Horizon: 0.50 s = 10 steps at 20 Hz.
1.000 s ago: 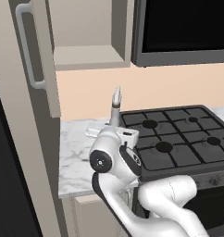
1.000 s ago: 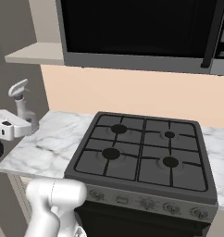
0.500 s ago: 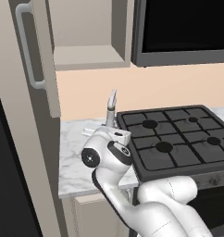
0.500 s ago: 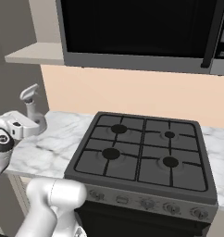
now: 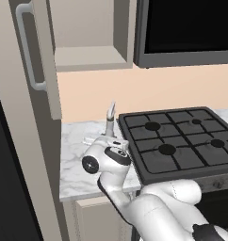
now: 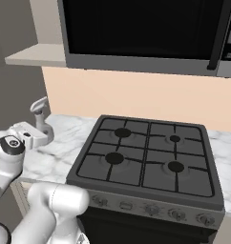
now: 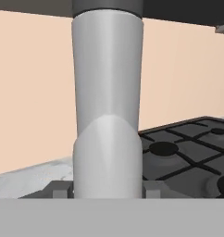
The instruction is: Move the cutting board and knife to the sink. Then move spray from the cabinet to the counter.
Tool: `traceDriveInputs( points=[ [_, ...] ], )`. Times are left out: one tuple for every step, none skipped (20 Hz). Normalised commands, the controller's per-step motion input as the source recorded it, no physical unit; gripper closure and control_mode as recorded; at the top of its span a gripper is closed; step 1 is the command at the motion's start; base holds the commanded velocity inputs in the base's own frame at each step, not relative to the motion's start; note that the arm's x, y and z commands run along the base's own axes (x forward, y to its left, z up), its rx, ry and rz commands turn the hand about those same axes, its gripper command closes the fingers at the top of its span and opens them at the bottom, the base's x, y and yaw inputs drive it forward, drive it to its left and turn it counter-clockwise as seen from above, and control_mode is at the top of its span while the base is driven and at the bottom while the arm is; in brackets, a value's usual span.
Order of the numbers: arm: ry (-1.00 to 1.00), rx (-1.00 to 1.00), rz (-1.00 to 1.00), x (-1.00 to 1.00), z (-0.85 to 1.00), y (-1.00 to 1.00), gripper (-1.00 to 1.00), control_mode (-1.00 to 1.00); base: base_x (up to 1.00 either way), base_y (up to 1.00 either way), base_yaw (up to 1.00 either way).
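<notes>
The spray (image 5: 109, 118) is a slim grey bottle with a trigger top, standing upright over the white marble counter (image 5: 77, 162) just left of the stovetop. My gripper (image 5: 108, 137) is shut on its lower body. In the right base view the spray (image 6: 40, 113) rises from the gripper (image 6: 41, 135) at the left edge. Up close, the spray (image 7: 108, 115) sits between both fingertips (image 7: 57, 188); its base is hidden. The cabinet (image 5: 87, 55) stands open above, its door (image 5: 36, 61) swung left. The cutting board, knife and sink are out of view.
A black gas stovetop (image 5: 178, 145) lies right of the bottle, with the black-fronted microwave (image 5: 186, 30) above it. The same stovetop (image 6: 143, 157) has marble counter (image 6: 57, 157) to its left. The open cabinet door hangs close above and left of the hand.
My gripper has carried the spray a little lower toward the counter, and the arm's wrist has turned. The bottle stays upright in the grip.
</notes>
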Motion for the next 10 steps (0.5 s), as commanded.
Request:
traceDriveInputs(
  points=[
    [0.00, 0.00, 0.00, 0.29, -0.54, 0.00, 1.00, -1.00, 0.00, 0.00, 0.00],
    [0.00, 0.00, 0.00, 0.30, -0.54, 0.04, 1.00, -1.00, 0.00, 0.00, 0.00],
    [0.00, 0.00, 0.00, 0.25, -0.54, 0.00, 1.00, -1.00, 0.00, 0.00, 0.00],
    [0.00, 0.00, 0.00, 0.25, -0.53, 0.00, 1.00, -1.00, 0.00, 0.00, 0.00],
    [0.00, 0.00, 0.00, 0.26, -0.46, 0.10, 1.00, -1.00, 0.00, 0.00, 0.00],
    [0.00, 0.00, 0.00, 0.23, -0.44, 0.19, 1.00, -1.00, 0.00, 0.00, 0.00],
    [0.00, 0.00, 0.00, 0.18, -0.44, 0.20, 1.00, -1.00, 0.00, 0.00, 0.00],
    [0.00, 0.00, 0.00, 0.18, -0.42, 0.19, 1.00, -1.00, 0.00, 0.00, 0.00],
    [0.00, 0.00, -0.01, 0.19, -0.36, 0.24, 1.00, -1.00, 0.00, 0.00, 0.00],
    [0.00, 0.00, -0.02, 0.19, -0.38, 0.26, 1.00, -1.00, 0.00, 0.00, 0.00]
  ],
)
